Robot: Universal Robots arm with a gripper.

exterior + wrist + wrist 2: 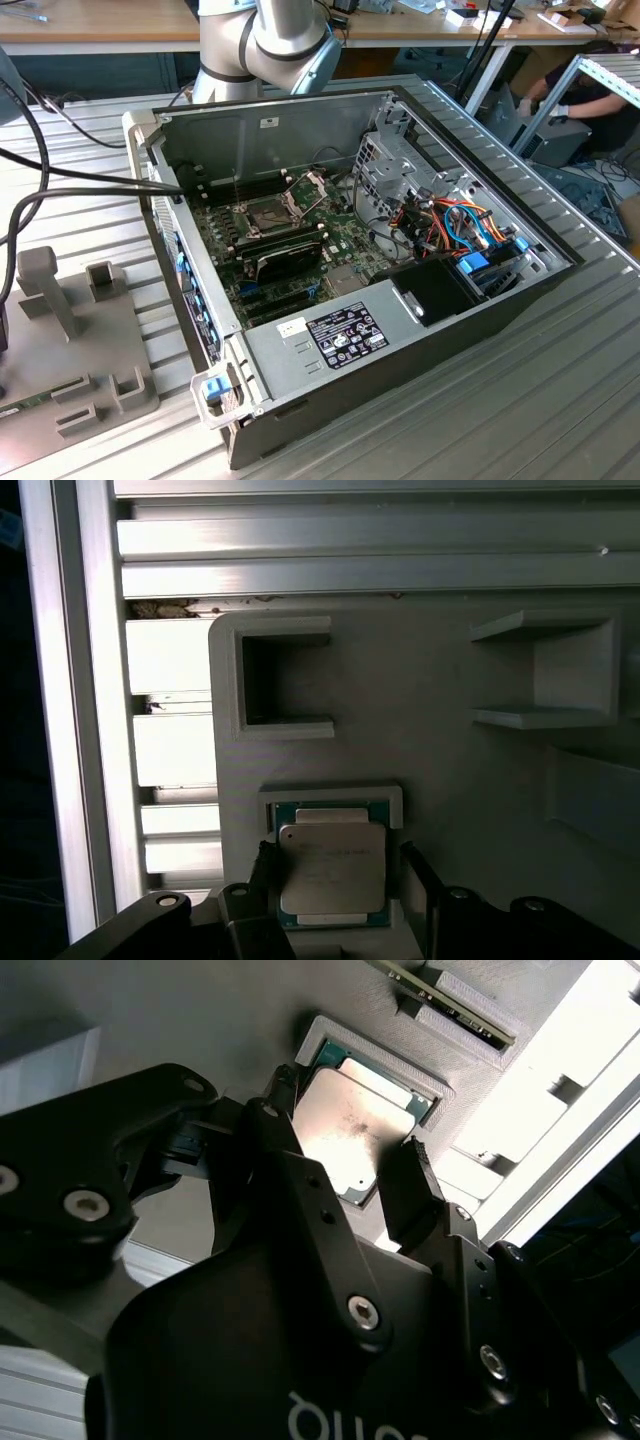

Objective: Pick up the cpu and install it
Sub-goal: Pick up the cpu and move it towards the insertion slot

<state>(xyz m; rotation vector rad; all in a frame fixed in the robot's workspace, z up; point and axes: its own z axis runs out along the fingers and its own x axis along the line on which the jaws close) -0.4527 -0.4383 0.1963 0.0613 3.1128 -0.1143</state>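
The cpu (332, 872) (345, 1125), a small square chip with a silver-grey top and a green rim, lies in a framed recess of a grey holder block (440, 740) (200, 1020). In both wrist views my gripper (338, 850) (348, 1115) hangs right over it, open. One black finger (267, 865) stands by one side of the chip and the other finger (415, 870) by the opposite side, with a thin gap showing at the second one. In the exterior view the motherboard's socket (265, 215) lies uncovered inside the computer case (500, 300), its hinged metal frame (308, 186) raised.
The grey holder block (75, 340) sits at the exterior view's left, beside the case wall (185, 290). Black cables (60, 180) run across the ribbed table. The arm's base (265, 40) stands behind the case. A person's gloved hand (555, 110) is at the far right.
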